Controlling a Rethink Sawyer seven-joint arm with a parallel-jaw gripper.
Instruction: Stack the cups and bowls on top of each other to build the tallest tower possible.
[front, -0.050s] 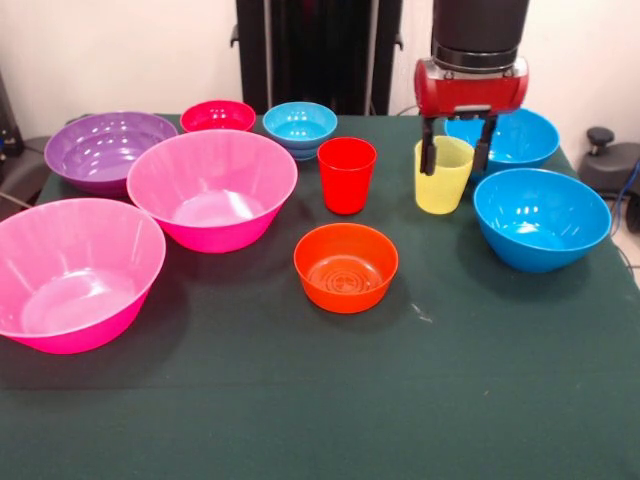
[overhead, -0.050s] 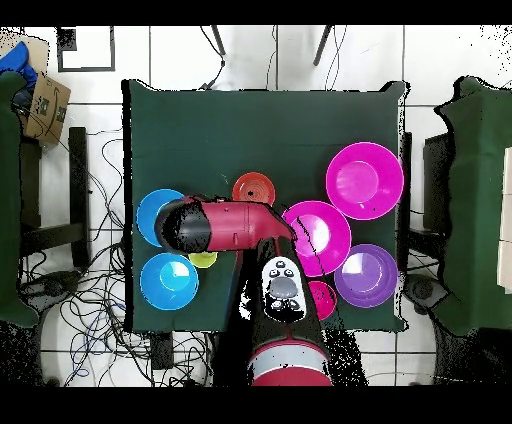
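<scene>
Nothing is stacked yet: every bowl sits apart on the table (front, -0.050s: 300, 420), while the gripper (front, -0.050s: 458, 158) hovers above and in front of the yellow cup (front, -0.050s: 443, 178), jaws apart.

My end effector (front, -0.050s: 458, 157) hovers above and in front of one cup (front, -0.050s: 443, 176); in the front view the other cup (front, -0.050s: 346, 175) stands left of it, a small bowl (front, -0.050s: 345, 266) before that, two large bowls (front, -0.050s: 541, 217) right.

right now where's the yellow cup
In the front view the yellow cup stands upright right of the red cup, left of the two large blue bowls, with the gripper hovering above and in front of it.
</scene>
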